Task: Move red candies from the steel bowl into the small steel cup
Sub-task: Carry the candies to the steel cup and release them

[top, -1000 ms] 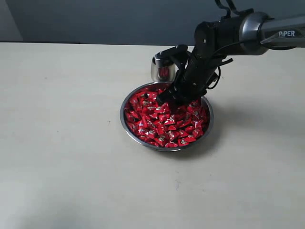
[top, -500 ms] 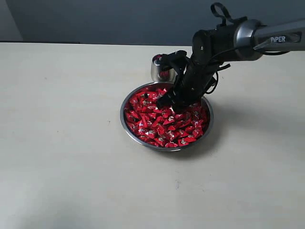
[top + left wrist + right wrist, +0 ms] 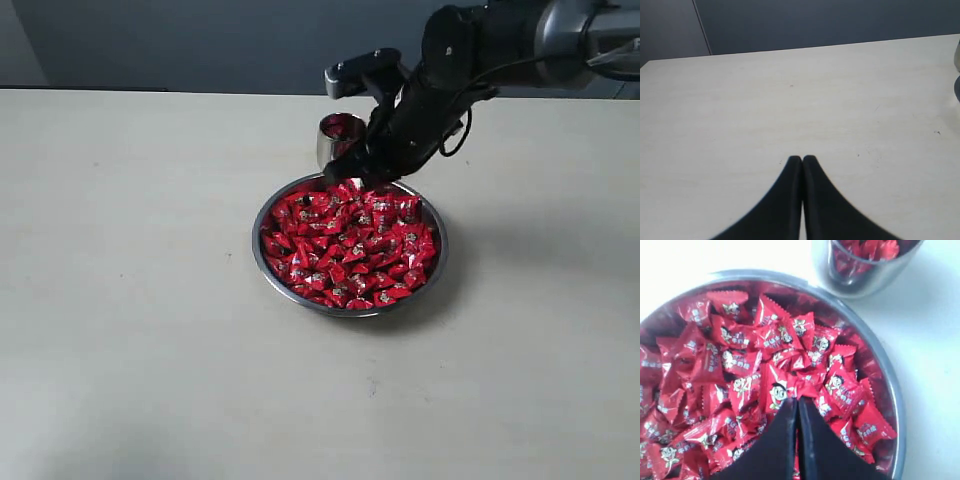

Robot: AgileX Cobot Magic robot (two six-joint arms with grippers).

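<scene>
Shiny red candies (image 3: pixel 345 245) fill the wide, shallow steel bowl (image 3: pixel 256 240) on the bench (image 3: pixel 130 300). Just beside its far rim, the small steel cup (image 3: pixel 326 152) stands upright, holding several more.

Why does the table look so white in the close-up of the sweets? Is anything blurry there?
Right wrist view: table overexposed, red candies fairly sharp, right hand a dark silhouette. Exterior view: even light, soft shadow beside the steel bowl.

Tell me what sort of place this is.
Probably a robot lab test bench, not a kitchen: a plain pale table against a blank dark wall, a robot arm reaching over it, and a bowl of red candies beside a cup.
</scene>
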